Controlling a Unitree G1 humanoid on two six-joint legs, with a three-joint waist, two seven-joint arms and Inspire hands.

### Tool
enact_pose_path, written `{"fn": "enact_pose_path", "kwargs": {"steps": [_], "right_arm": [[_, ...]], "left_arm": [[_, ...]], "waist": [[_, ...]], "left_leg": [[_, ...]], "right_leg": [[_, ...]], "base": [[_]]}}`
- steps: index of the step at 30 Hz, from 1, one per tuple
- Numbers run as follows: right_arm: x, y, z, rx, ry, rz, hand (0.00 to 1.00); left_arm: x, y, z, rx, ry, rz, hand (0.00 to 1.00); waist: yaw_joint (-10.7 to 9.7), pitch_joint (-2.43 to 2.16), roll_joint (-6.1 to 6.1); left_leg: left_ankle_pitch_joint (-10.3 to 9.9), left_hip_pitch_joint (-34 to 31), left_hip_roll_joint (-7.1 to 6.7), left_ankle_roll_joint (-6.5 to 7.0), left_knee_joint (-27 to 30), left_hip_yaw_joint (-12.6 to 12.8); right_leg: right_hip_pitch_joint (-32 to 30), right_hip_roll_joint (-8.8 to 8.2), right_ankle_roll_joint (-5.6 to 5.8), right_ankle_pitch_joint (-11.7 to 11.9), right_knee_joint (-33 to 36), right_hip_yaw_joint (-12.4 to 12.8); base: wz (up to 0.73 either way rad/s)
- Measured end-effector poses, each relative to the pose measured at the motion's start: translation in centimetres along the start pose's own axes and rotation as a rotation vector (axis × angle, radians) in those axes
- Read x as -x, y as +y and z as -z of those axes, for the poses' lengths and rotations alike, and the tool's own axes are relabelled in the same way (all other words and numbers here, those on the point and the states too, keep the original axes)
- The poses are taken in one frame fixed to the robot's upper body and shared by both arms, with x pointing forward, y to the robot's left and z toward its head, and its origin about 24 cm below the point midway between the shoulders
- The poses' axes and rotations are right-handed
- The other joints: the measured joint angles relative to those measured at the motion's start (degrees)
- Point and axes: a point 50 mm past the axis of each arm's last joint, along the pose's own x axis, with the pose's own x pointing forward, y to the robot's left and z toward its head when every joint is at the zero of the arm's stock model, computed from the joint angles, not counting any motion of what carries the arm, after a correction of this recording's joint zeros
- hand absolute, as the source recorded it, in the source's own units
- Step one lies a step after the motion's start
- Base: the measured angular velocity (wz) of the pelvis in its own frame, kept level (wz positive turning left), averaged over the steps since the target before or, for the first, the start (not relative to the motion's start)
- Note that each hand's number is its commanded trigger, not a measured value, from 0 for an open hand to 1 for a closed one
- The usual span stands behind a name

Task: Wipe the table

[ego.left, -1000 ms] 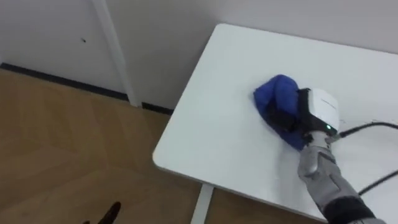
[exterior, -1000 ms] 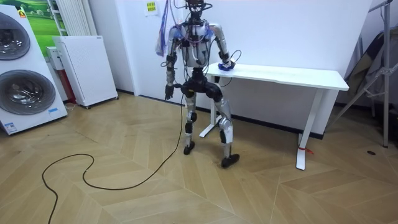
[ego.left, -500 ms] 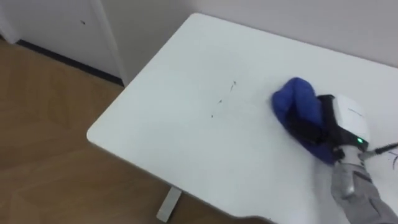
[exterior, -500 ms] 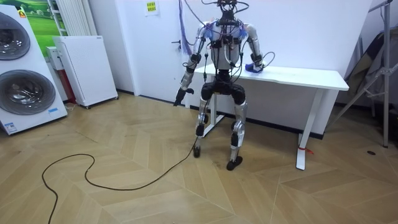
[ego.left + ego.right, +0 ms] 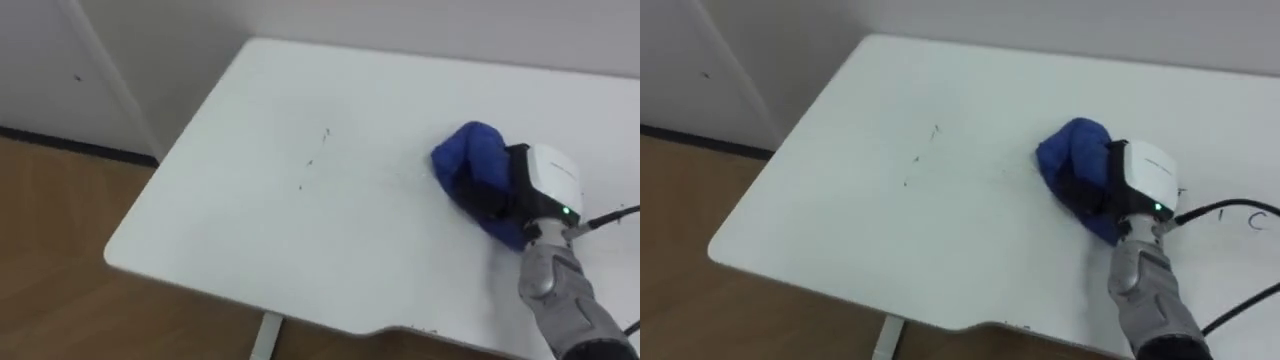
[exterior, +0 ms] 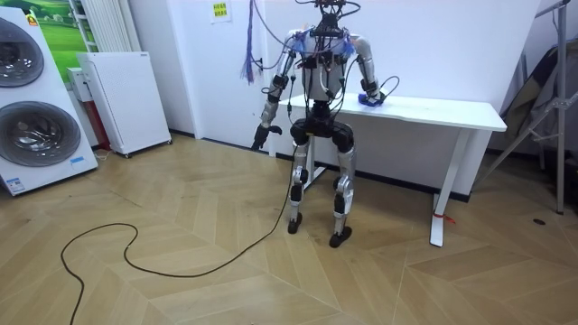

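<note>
A crumpled blue cloth (image 5: 468, 165) lies on the white table (image 5: 300, 240), left of the table's middle. My right hand (image 5: 528, 188) rests on the cloth from the right, its dark fingers curled into the folds. Left of the cloth, a few small dark specks (image 5: 308, 163) mark the tabletop. In the room view I stand at the table's (image 6: 433, 110) left part, facing it, with the right hand (image 6: 368, 95) on the cloth. My left hand (image 6: 260, 137) hangs out at my side, away from the table.
The table's left and near edges drop to a wooden floor (image 5: 50, 230), and a wall runs behind it. In the room view, washing machines (image 6: 32, 99) and a white cabinet (image 6: 122, 99) stand at the left, and a metal stand (image 6: 542, 117) at the right.
I have stepped toward the room view's right along the table and turned to face it. My right hand slid the cloth rightward over the tabletop, away from the left end.
</note>
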Motion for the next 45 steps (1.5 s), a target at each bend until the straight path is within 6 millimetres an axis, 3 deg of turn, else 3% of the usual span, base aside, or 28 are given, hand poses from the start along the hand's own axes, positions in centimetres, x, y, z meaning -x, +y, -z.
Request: {"fn": "enact_pose_path", "kwargs": {"steps": [3, 7, 8, 11, 13, 15, 17, 19, 20, 21, 23, 25, 26, 28, 30, 31, 33, 34, 35, 36, 37, 38, 41, 43, 45], "right_arm": [[1.4, 0.6, 1.6, -0.016, 0.034, 0.02, 1.0], [5.1, 0.5, 6.4, -0.036, 0.204, 0.093, 1.0], [6.3, 0.3, 7.9, -0.029, 0.265, 0.111, 1.0], [8.4, 0.0, 10.3, -0.016, 0.37, 0.127, 1.0], [8.3, 0.0, 10.2, -0.029, 0.382, 0.131, 1.0], [7.3, -0.1, 9.4, -0.033, 0.368, 0.138, 1.0], [5.5, 0.2, 7.6, -0.031, 0.34, 0.139, 1.0], [4.0, 0.6, 5.4, -0.033, 0.289, 0.114, 1.0], [2.6, 1.0, 2.7, -0.016, 0.198, 0.076, 1.0], [1.9, 1.1, 1.2, 0.002, 0.133, 0.051, 1.0], [-0.3, 1.8, -5.4, 0.053, -0.125, -0.03, 1.0], [-0.9, 2.0, -8.3, 0.076, -0.242, -0.067, 1.0], [-1.1, 1.9, -9.2, 0.082, -0.29, -0.078, 1.0], [-1.2, 1.8, -9.2, 0.08, -0.296, -0.085, 1.0], [-0.8, 2.1, -8.3, 0.084, -0.273, -0.097, 1.0], [-0.4, 2.2, -6.9, 0.055, -0.246, -0.096, 1.0], [0.7, 2.5, -4.4, 0.021, -0.187, -0.088, 1.0], [1.4, 2.5, -2.4, -0.009, -0.13, -0.073, 1.0], [2.5, 2.3, -0.1, -0.02, -0.063, -0.05, 1.0], [3.6, 1.9, 2.2, -0.022, 0.009, -0.022, 1.0], [4.2, 1.8, 3.4, -0.022, 0.05, -0.009, 1.0], [5.3, 1.5, 5.7, -0.026, 0.14, 0.012, 1.0], [7.3, 0.0, 10.1, 0.005, 0.303, 0.04, 1.0], [7.8, -0.6, 11.3, 0.025, 0.352, 0.056, 1.0], [7.3, -0.9, 11.2, 0.025, 0.362, 0.075, 1.0]], "left_arm": [[0.1, 0.0, 0.1, -0.003, 0.001, -0.01, 0.0], [0.3, 0.8, 1.4, -0.008, 0.046, -0.049, 0.0], [0.5, 1.0, 1.9, 0.003, 0.062, -0.063, 0.0], [0.6, 1.0, 2.2, 0.01, 0.071, -0.068, 0.0], [0.5, 1.0, 1.9, 0.012, 0.06, -0.068, 0.0], [0.1, 0.9, 0.9, 0.016, 0.035, -0.064, 0.0], [-0.4, 0.2, -1.0, 0.01, -0.004, -0.041, 0.0], [-0.8, -0.3, -2.2, -0.005, -0.024, -0.021, 0.0], [-1.1, -0.4, -3.0, -0.022, -0.037, -0.009, 0.0], [-1.2, -0.4, -3.3, -0.032, -0.044, -0.006, 0.0], [-1.3, -0.6, -4.4, -0.061, -0.077, 0.011, 0.0], [-1.2, -1.1, -4.8, -0.088, -0.094, 0.034, 0.0], [-1.0, -1.3, -4.4, -0.092, -0.091, 0.045, 0.0], [-0.5, -1.6, -3.0, -0.082, -0.06, 0.056, 0.0], [0.1, -2.2, -0.5, -0.066, 0.021, 0.083, 0.0], [0.4, -2.2, 0.9, -0.047, 0.065, 0.091, 0.0], [0.9, -2.0, 2.5, -0.031, 0.108, 0.084, 0.0], [1.0, -1.5, 3.2, -0.032, 0.123, 0.071, 0.0], [1.1, -0.6, 4.0, -0.016, 0.143, 0.042, 0.0], [1.1, 0.3, 4.4, -0.005, 0.151, 0.01, 0.0], [1.1, 0.7, 4.6, 0.003, 0.156, -0.005, 0.0], [1.1, 1.5, 5.0, 0.02, 0.167, -0.033, 0.0], [1.0, 2.1, 4.6, 0.034, 0.149, -0.072, 0.0], [0.8, 1.7, 4.0, 0.037, 0.131, -0.061, 0.0], [0.6, 1.1, 3.1, 0.029, 0.106, -0.04, 0.0]], "waist": [[-2.86, -0.04, -0.79], [-5.97, -0.59, -2.34], [-6.61, -1.01, -2.89], [-8.15, -1.07, -2.88], [-7.95, -0.89, -2.47], [-7.47, -0.82, -1.67], [-6.03, -0.49, 0.33], [-4.05, -0.32, 1.1], [-2.8, -0.33, 1.26], [-2.2, -0.26, 0.92], [-0.24, 0.51, 0.87], [0.96, 0.82, 0.57], [2.36, 0.73, 0.12], [3.93, 0.67, -0.2], [3.75, 0.61, -0.29], [3.18, 0.61, -0.46], [0.49, 0.59, -0.75], [-1.16, 0.54, -1.36], [-1.76, 0.01, -2.62], [-2.0, -0.09, -3.21], [-2.67, -0.26, -3.56], [-3.94, -0.79, -4.27], [-4.73, -1.29, -4.55], [-5.17, -1.44, -3.95], [-5.53, -1.19, -3.19]], "left_leg": [[0.1, -0.06, -0.46, 0.17, 0.06, -1.41], [-0.3, 0.26, -1.23, 0.94, 0.62, -1.44], [-0.47, 0.25, -1.45, 1.24, 0.73, -1.62], [-1.08, 1.51, -2.04, 2.05, 1.44, -2.24], [-1.6, 1.81, -2.07, 2.22, 1.22, -2.23], [-1.87, 1.31, -2.16, 2.38, 1.54, -2.96], [-1.79, 0.98, -2.05, 2.4, 1.65, -5.47], [-1.59, 0.54, -1.71, 2.16, 1.47, -6.45], [-1.32, -0.36, -1.63, 1.97, 1.36, -7.46], [-1.1, -0.73, -1.66, 1.87, 1.19, -8.23], [-0.02, -2.15, -1.7, 1.24, 0.36, -11.06], [1.03, -2.78, -1.78, 0.75, -0.5, -12.71], [1.82, -2.99, -1.78, 0.5, -1.34, -12.72], [2.65, -2.91, -1.87, 0.36, -2.26, -12.72], [2.81, -2.91, -2.01, 0.42, -2.34, -12.71], [2.89, -2.69, -2.21, 0.55, -2.43, -12.71], [3.12, -1.93, -2.9, 0.93, -2.76, -12.68], [3.28, -1.04, -3.5, 1.18, -3.09, -12.68], [3.39, -0.41, -4.15, 1.38, -3.87, -12.02], [3.47, 0.19, -4.36, 1.52, -4.24, -11.82], [3.47, 0.2, -4.54, 1.53, -4.17, -11.83], [3.44, 0.22, -4.71, 1.57, -3.96, -11.78], [3.04, 0.67, -4.68, 2.15, -3.56, -11.16], [2.87, 0.62, -4.63, 2.29, -3.44, -11.12], [2.79, 0.5, -4.4, 2.27, -3.31, -11.14]], "right_leg": [[1.34, -0.5, 0.36, 0.0, -1.11, -1.9], [3.9, -1.45, 1.23, -0.09, -2.13, -3.21], [4.45, -1.73, 1.36, -0.02, -2.02, -3.61], [6.24, -2.42, 1.82, 0.27, -1.97, -4.24], [7.11, -2.37, 2.31, 0.56, -2.71, -4.35], [7.03, -1.92, 2.5, 0.93, -3.41, -4.06], [6.75, 0.1, 1.36, 2.65, -5.33, -3.55], [5.54, 1.3, 0.37, 3.68, -5.87, -2.89], [3.97, 2.02, -0.37, 4.17, -5.77, -2.41], [3.3, 2.37, -0.75, 4.41, -5.76, -2.42], [1.67, 3.54, -1.88, 4.82, -6.13, -2.63], [1.65, 3.61, -2.33, 4.24, -6.28, -3.97], [1.63, 3.62, -2.37, 3.82, -6.58, -4.24], [1.82, 3.55, -2.18, 3.58, -7.2, -4.45], [2.78, 3.28, -1.81, 3.35, -7.73, -5.37], [3.69, 3.0, -1.56, 3.2, -8.07, -6.28], [6.18, 2.38, -1.11, 2.92, -9.1, -7.7], [8.05, 2.08, -0.62, 2.63, -10.26, -7.55], [9.03, 1.46, 0.23, 1.81, -10.99, -7.4], [9.75, 1.32, 0.29, 1.79, -11.34, -7.38], [10.26, 1.33, 0.33, 1.81, -11.95, -7.39], [10.77, 1.27, 0.44, 1.88, -12.02, -7.38], [11.08, 1.11, 0.65, 2.02, -11.72, -7.27], [11.06, 1.1, 0.61, 2.22, -11.65, -7.24], [10.93, 1.17, 0.5, 2.35, -10.88, -7.21]], "base": [[0.35], [0.33], [0.28], [0.18], [-0.13], [-0.26], [-0.52], [-0.58], [-0.47], [-0.47], [-0.09], [0.55], [0.72], [0.6], [0.48], [0.56], [0.69], [0.61], [0.44], [0.21], [0.16], [0.19], [-0.04], [-0.11], [-0.09]]}}
